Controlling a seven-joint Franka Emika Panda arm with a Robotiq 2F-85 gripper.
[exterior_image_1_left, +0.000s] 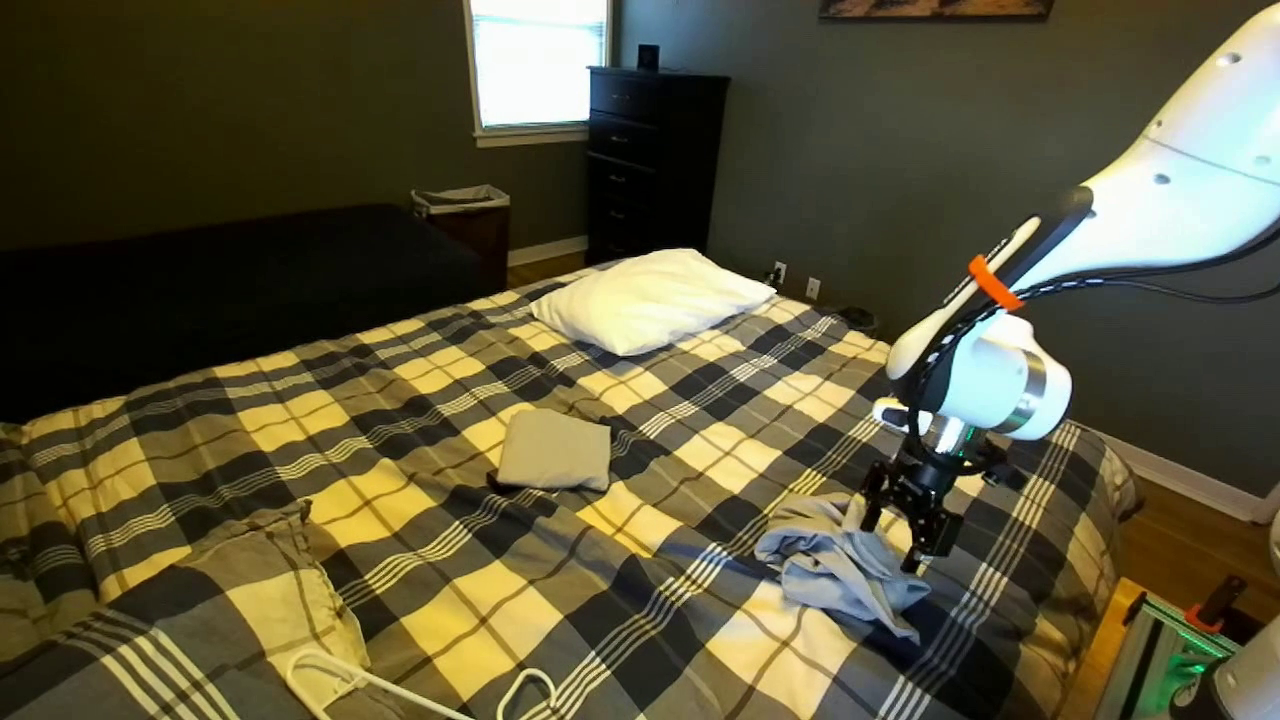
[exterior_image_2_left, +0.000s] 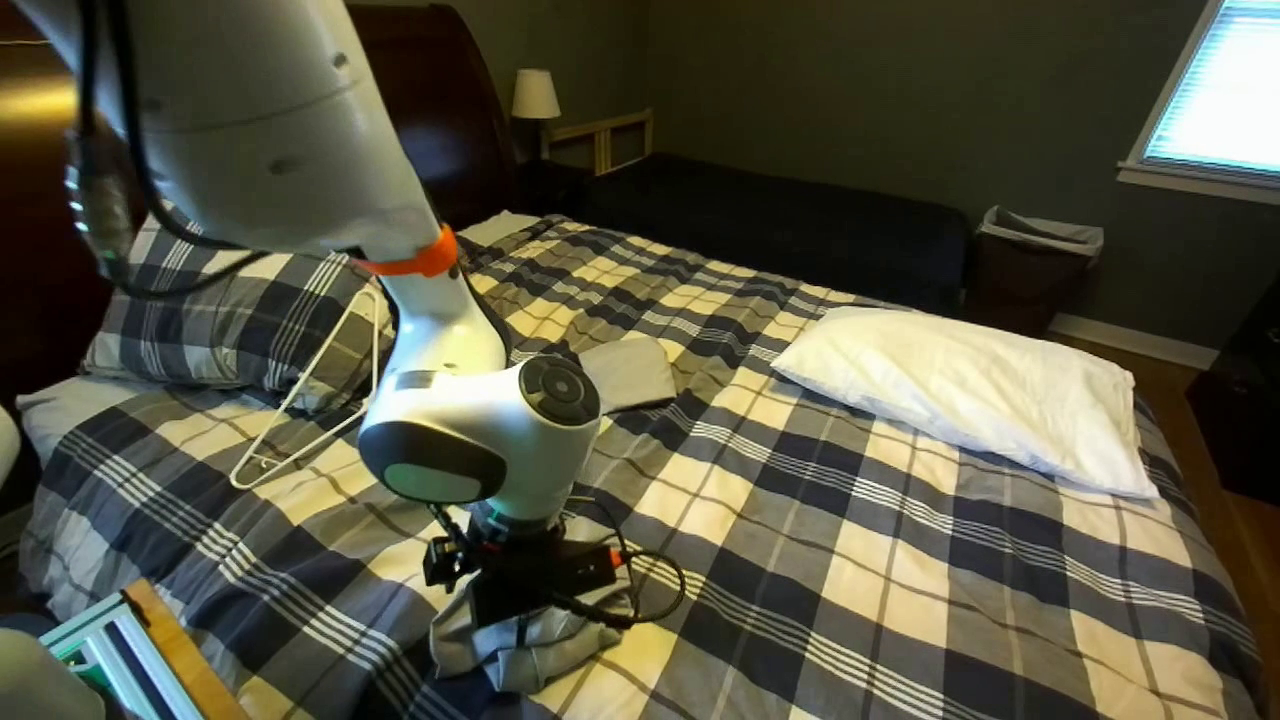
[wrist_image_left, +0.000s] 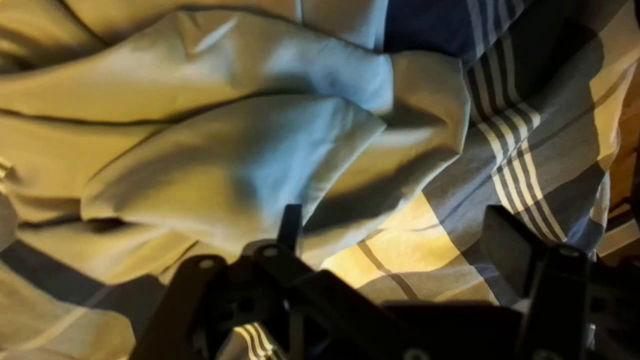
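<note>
Spread wide and empty, the black gripper points down at the plaid bedspread. From where I stand, the crumpled grey cloth lies just beside and partly under it; whether they touch, I can't tell.

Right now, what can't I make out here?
Grey cloth: runs off the wrist view's left edge.
Whether the gripper touches it: its overlap in the wrist view hides any contact.
White hanger: cut off by the bottom edge in an exterior view.
Wall picture: cut off by the top edge there.
Dark object atop the dresser: too small to identify there.
</note>
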